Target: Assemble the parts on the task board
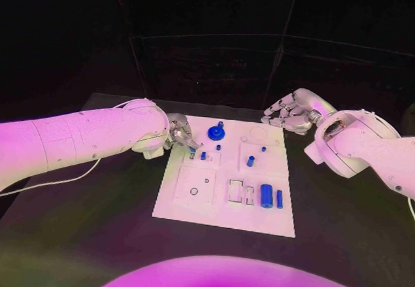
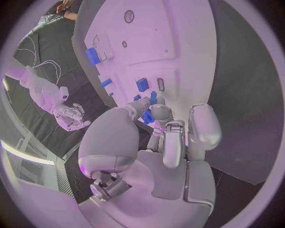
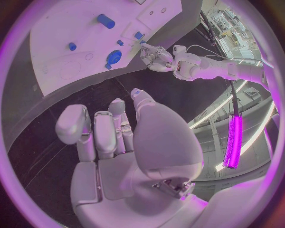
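Note:
The white task board (image 1: 197,198) lies in the middle of the black table. On it are a round blue knob (image 1: 217,132), a blue peg (image 1: 251,160), a thick blue cylinder (image 1: 266,195) and a thin blue bar (image 1: 280,199). My left hand (image 1: 182,134) hovers at the board's far left edge. In the left wrist view its thumb and a fingertip (image 2: 160,115) close round a small blue part (image 2: 147,116), beside a blue block (image 2: 142,84). My right hand (image 1: 290,114) hangs beyond the board's far right corner, its fingers (image 3: 98,133) apart and holding nothing.
A white cable (image 1: 64,177) trails over the table under my left arm. Bare table lies left, right and in front of the board. Recesses and holes (image 1: 194,191) mark the board's near left plate.

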